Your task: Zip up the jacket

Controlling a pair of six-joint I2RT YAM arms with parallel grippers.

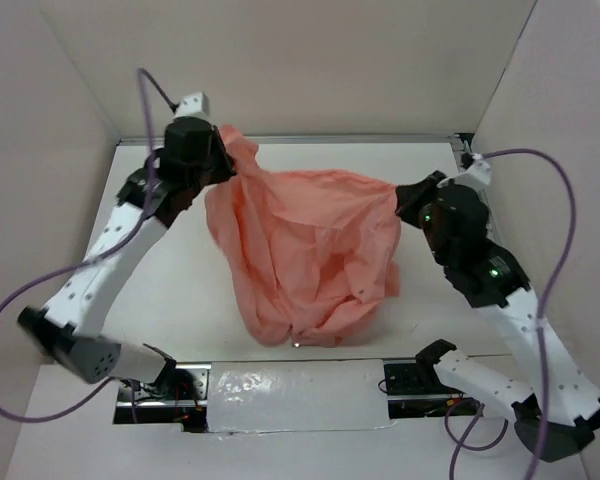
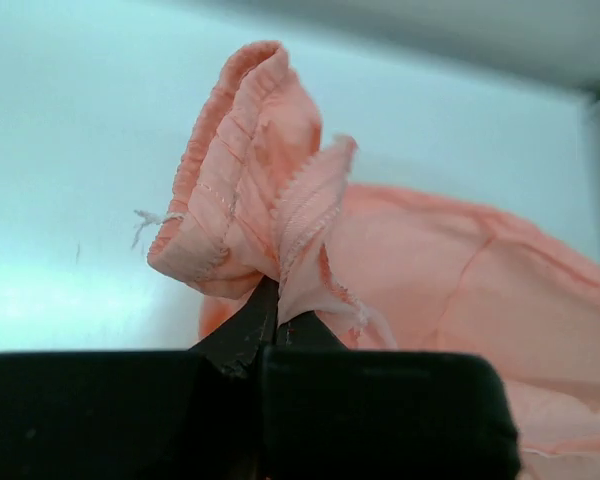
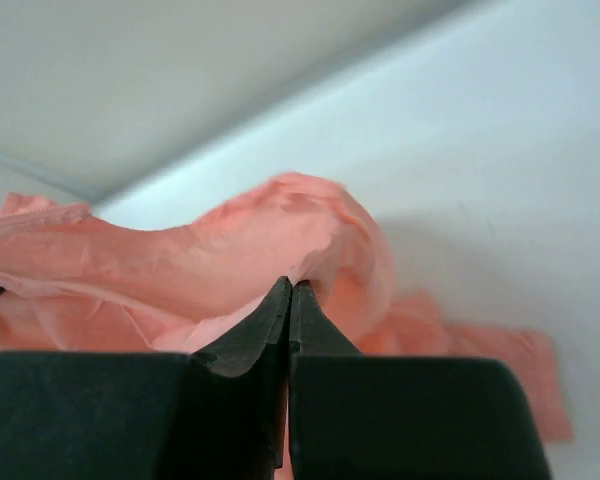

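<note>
The salmon-pink jacket [image 1: 305, 250] hangs stretched between both arms above the white table, its lower part bunched and drooping toward the near edge. My left gripper [image 1: 223, 165] is shut on a hemmed, stitched edge of the jacket [image 2: 245, 180] at the upper left. My right gripper [image 1: 402, 200] is shut on a fold of the jacket [image 3: 280, 235] at the right side. In both wrist views the jaws meet with thin fabric pinched at the tips. No zipper shows in any view.
White walls [image 1: 310, 60] enclose the table on the far, left and right sides. A strip of clear plastic [image 1: 280, 390] lies at the near edge between the arm bases. Purple cables [image 1: 565, 240] loop beside each arm.
</note>
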